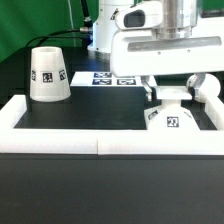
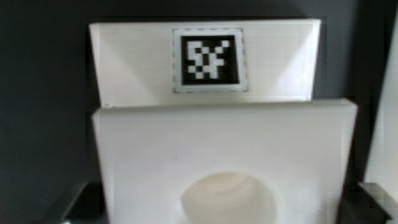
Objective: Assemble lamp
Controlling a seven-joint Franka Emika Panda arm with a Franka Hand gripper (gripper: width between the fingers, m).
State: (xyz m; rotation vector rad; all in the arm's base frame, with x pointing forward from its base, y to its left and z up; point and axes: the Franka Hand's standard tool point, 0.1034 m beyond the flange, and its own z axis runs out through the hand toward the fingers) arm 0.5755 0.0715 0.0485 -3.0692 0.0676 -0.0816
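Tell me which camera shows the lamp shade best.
The exterior view: the lamp shade stands whole at that view's left, narrow end up, tag facing the camera. The wrist view shows none of it.

The shade (image 1: 48, 75) was stood on the desk (image 1: 100, 110) at the exterior view's left, well apart from the base (image 1: 172, 122). The base was set at the exterior view's right, in the front corner formed by the raised border (image 1: 100, 146). The marker board (image 1: 112, 79) was laid farther back, between the two. A rounded part, seemingly the bulb (image 1: 201, 86), was beside the base. The claw (image 1: 176, 92) was held directly above the base, its fingers placed either side of the base's top.
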